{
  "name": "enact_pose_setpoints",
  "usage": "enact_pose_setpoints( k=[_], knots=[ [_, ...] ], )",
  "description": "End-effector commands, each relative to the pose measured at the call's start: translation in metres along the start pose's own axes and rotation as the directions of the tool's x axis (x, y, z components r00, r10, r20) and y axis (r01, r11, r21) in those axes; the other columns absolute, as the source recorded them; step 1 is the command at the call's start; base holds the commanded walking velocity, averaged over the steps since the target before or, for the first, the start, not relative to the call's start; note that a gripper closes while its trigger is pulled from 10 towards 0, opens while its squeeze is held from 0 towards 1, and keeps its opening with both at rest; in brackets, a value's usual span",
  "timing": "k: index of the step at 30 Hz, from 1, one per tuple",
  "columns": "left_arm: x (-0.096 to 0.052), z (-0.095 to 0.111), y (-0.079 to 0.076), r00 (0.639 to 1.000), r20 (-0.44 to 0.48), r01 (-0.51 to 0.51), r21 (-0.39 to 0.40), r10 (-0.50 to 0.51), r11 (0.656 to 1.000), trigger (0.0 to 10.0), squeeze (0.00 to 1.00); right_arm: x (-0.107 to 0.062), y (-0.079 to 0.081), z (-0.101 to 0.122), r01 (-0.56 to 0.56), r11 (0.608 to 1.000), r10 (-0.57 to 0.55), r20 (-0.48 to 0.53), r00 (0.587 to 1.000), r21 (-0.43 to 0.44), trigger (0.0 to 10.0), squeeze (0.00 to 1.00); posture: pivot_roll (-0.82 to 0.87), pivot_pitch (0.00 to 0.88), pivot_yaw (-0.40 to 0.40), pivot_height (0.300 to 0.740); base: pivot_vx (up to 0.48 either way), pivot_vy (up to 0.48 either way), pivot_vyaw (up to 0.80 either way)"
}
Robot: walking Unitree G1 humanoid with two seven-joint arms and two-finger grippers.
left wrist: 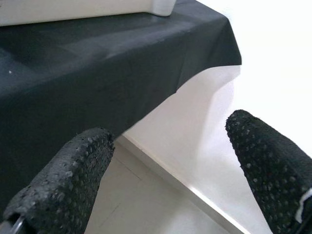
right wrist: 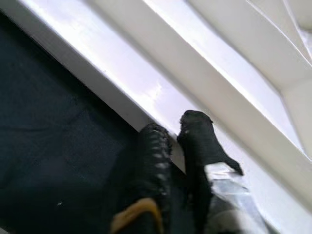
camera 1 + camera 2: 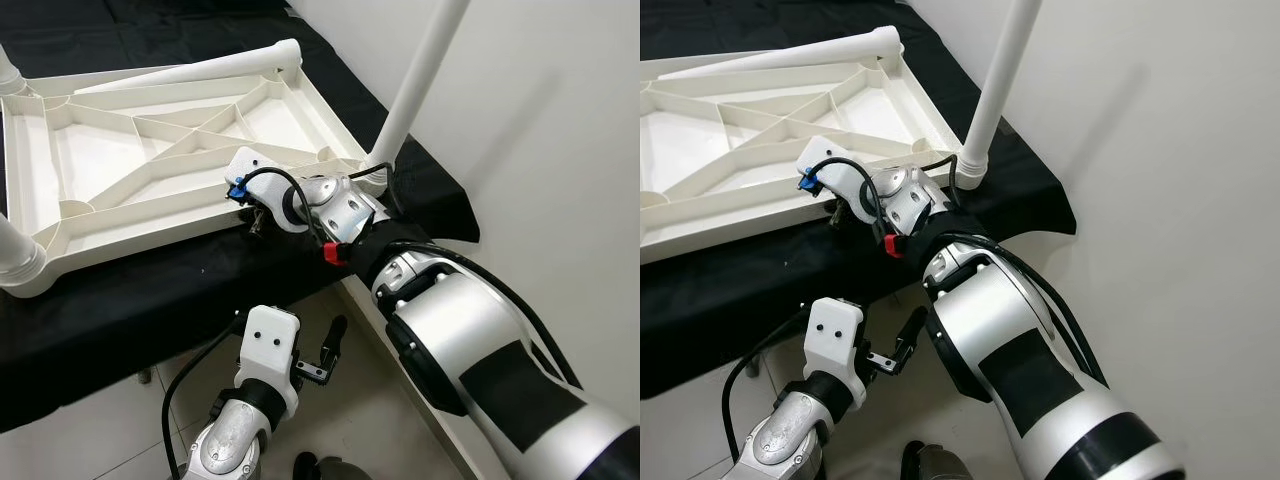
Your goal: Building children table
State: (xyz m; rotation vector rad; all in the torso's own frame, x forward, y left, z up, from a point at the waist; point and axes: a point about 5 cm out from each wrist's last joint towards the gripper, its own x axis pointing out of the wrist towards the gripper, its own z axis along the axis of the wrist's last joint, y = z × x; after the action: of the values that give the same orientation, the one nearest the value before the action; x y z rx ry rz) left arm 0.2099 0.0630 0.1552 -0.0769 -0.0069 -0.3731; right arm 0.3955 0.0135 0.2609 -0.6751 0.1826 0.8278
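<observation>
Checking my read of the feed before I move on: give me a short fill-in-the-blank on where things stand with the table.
The white tabletop lies upside down on a ____ cloth.
The right gripper presses its fingers against the tabletop's near ____.
The left gripper hangs with its fingers ____.
One fitted leg stands at the corner nearest the ____.

Missing: black; edge; open; wall

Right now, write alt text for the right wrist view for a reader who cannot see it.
The right gripper, its two black fingers close together, presses against the lower edge of the white plastic tabletop, which lies upside down on a black cloth. Raised ribs of the tabletop's underside run diagonally across the picture.
</observation>
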Motion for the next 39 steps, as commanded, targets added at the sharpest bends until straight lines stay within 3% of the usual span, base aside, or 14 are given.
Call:
enact_pose_setpoints(
  k=[1, 5, 6, 12, 13, 16, 17, 19, 21, 23, 24, 25, 28, 39],
  knots=[
    [0.001, 0.008, -0.033, 0.995, 0.040, 0.094, -0.075, -0.092, 0.993, 10.0, 0.00, 0.001, 0.001, -0.002, 0.027, 0.995, -0.026, -0.004, 1.000, 0.092, 0.0, 0.00, -0.06, 0.252, -0.235, 0.740, 0.000, 0.000, 0.00],
    [0.001, 0.009, -0.033, 0.995, 0.042, 0.094, -0.073, -0.091, 0.993, 10.0, 0.00, 0.001, 0.001, 0.002, 0.036, 0.990, -0.039, 0.015, 0.999, 0.135, 0.0, 0.00, -0.06, 0.252, -0.235, 0.740, 0.000, 0.000, 0.00],
    [0.001, 0.008, -0.033, 0.995, 0.042, 0.094, -0.072, -0.092, 0.993, 10.0, 0.00, 0.001, 0.001, 0.006, 0.032, 0.986, -0.038, 0.034, 0.999, 0.166, 10.0, 0.00, -0.05, 0.248, -0.235, 0.740, 0.000, 0.000, 0.00],
    [0.002, 0.007, -0.032, 0.996, 0.037, 0.085, -0.070, -0.083, 0.994, 10.0, 0.00, -0.007, -0.011, 0.030, 0.045, 0.978, -0.088, 0.208, 0.974, 0.204, 10.0, 0.00, -0.04, 0.236, -0.232, 0.740, 0.000, 0.000, 0.00],
    [0.003, 0.006, -0.031, 0.996, 0.036, 0.081, -0.069, -0.079, 0.994, 10.0, 0.00, -0.014, -0.021, 0.039, 0.044, 0.971, -0.115, 0.295, 0.949, 0.237, 10.0, 1.00, -0.04, 0.228, -0.230, 0.740, 0.000, 0.000, 0.00],
    [0.003, 0.006, -0.031, 0.996, 0.036, 0.081, -0.069, -0.079, 0.994, 10.0, 0.00, -0.014, -0.021, 0.039, 0.044, 0.971, -0.115, 0.295, 0.949, 0.237, 10.0, 1.00, -0.04, 0.228, -0.230, 0.740, 0.000, 0.000, 0.00],
    [0.003, 0.005, -0.030, 0.996, 0.035, 0.079, -0.065, -0.077, 0.995, 10.0, 0.00, -0.024, -0.035, 0.042, 0.071, 0.953, -0.181, 0.369, 0.912, 0.293, 10.0, 1.00, -0.03, 0.213, -0.212, 0.740, 0.000, 0.000, 0.00],
    [0.003, 0.005, -0.030, 0.996, 0.035, 0.079, -0.065, -0.077, 0.995, 10.0, 0.00, -0.024, -0.035, 0.042, 0.071, 0.953, -0.181, 0.369, 0.912, 0.293, 10.0, 1.00, -0.03, 0.213, -0.212, 0.740, 0.000, 0.000, 0.00],
    [0.005, 0.004, -0.026, 0.997, 0.035, 0.074, -0.048, -0.072, 0.996, 10.0, 0.00, -0.043, -0.062, 0.030, 0.126, 0.908, -0.308, 0.433, 0.847, 0.399, 10.0, 1.00, -0.02, 0.189, -0.195, 0.740, 0.000, 0.000, 0.00],
    [0.005, 0.003, -0.025, 0.997, 0.035, 0.073, -0.043, -0.071, 0.996, 10.0, 0.00, -0.047, -0.067, 0.026, 0.141, 0.896, -0.337, 0.438, 0.833, 0.422, 10.0, 1.00, -0.02, 0.186, -0.193, 0.740, 0.000, 0.000, 0.00],
    [0.006, 0.005, -0.020, 0.998, 0.043, 0.041, -0.049, -0.039, 0.998, 10.0, 0.00, -0.055, -0.078, 0.018, 0.192, 0.860, -0.417, 0.436, 0.797, 0.473, 10.0, 0.00, -0.01, 0.173, -0.181, 0.740, 0.000, 0.000, 0.00],
    [0.006, 0.005, -0.020, 0.998, 0.043, 0.041, -0.049, -0.039, 0.998, 10.0, 0.00, -0.055, -0.078, 0.018, 0.192, 0.860, -0.417, 0.436, 0.797, 0.473, 10.0, 0.00, -0.01, 0.173, -0.181, 0.740, 0.000, 0.000, 0.00],
    [0.006, 0.009, -0.008, 0.998, 0.064, -0.014, -0.051, 0.017, 0.999, 10.0, 0.00, -0.078, -0.095, -0.005, 0.297, 0.802, -0.549, 0.444, 0.708, 0.518, 10.0, 0.00, -0.01, 0.156, -0.169, 0.740, 0.000, 0.000, 0.00],
    [0.010, 0.016, 0.008, 0.994, 0.089, -0.062, -0.005, 0.062, 0.998, 10.0, 0.00, -0.097, -0.076, -0.060, 0.417, 0.729, -0.652, 0.366, 0.663, 0.543, 10.0, 0.00, 0.00, 0.114, -0.133, 0.740, 0.000, 0.000, 0.65]
  ],
)
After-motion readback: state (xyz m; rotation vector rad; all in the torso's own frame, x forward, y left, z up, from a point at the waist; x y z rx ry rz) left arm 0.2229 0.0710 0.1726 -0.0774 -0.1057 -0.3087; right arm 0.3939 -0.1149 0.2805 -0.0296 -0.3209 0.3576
